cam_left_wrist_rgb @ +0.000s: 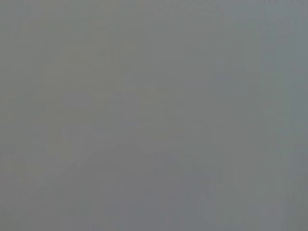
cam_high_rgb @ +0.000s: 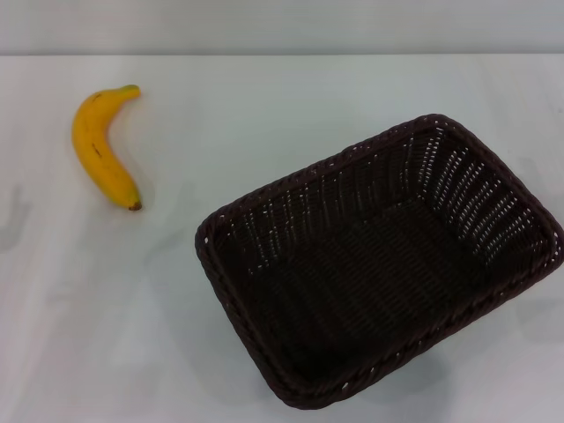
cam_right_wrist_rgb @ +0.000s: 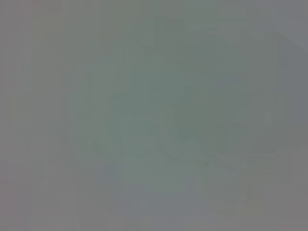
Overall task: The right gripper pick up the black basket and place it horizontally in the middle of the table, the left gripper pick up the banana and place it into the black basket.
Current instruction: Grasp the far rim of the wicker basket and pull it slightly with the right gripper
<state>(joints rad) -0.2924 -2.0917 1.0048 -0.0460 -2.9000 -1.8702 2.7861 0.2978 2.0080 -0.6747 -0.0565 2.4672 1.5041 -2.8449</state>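
Observation:
The black basket (cam_high_rgb: 379,264) is a large dark woven wicker basket. It stands empty on the white table (cam_high_rgb: 291,97) at the right, turned at a slant, its near corner close to the front edge. The banana (cam_high_rgb: 102,146) lies on the table at the far left, its greenish stem pointing away and its dark end towards me. It is well apart from the basket. Neither gripper shows in the head view. Both wrist views show only a plain grey surface with no object and no fingers.
A pale wall runs along the table's far edge (cam_high_rgb: 282,55). Faint shadows lie on the table at the far left edge and at the right edge.

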